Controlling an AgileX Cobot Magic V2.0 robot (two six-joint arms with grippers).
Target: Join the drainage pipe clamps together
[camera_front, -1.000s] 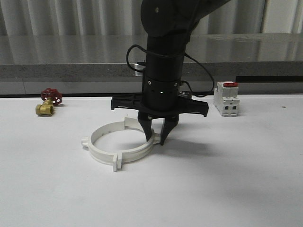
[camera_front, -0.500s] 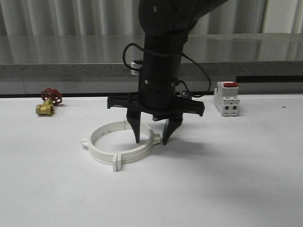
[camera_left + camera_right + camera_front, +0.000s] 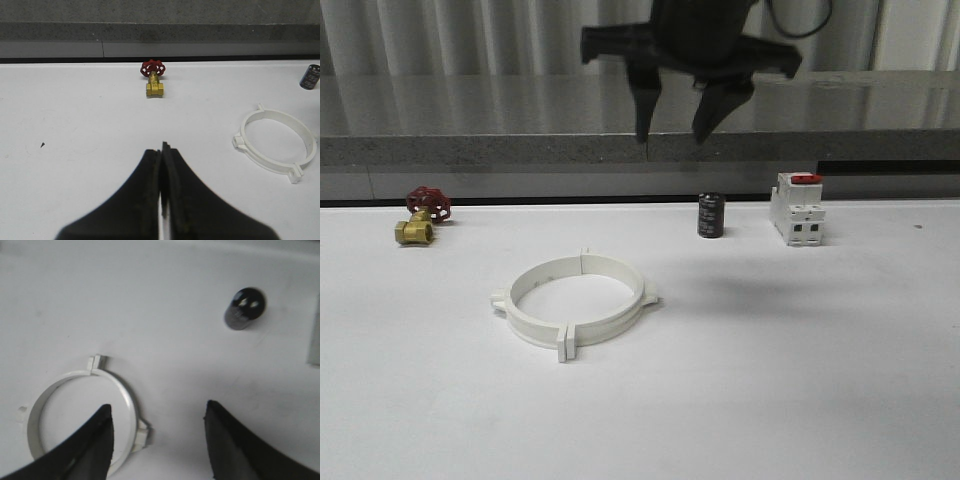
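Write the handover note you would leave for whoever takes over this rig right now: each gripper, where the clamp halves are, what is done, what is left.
Right gripper: open, empty, raised high above the table behind the ring.
Left gripper: shut, empty, high over bare table, away from the work.
Drainage pipe clamps: both halves lie flat on the white table, meeting at their end tabs as one closed ring. Nothing touches them.
Done: halves appear joined; whether the tabs are locked cannot be told from here.
Left: check the joints, then park the arms.
Nearby: brass valve, black cylinder, white switch.
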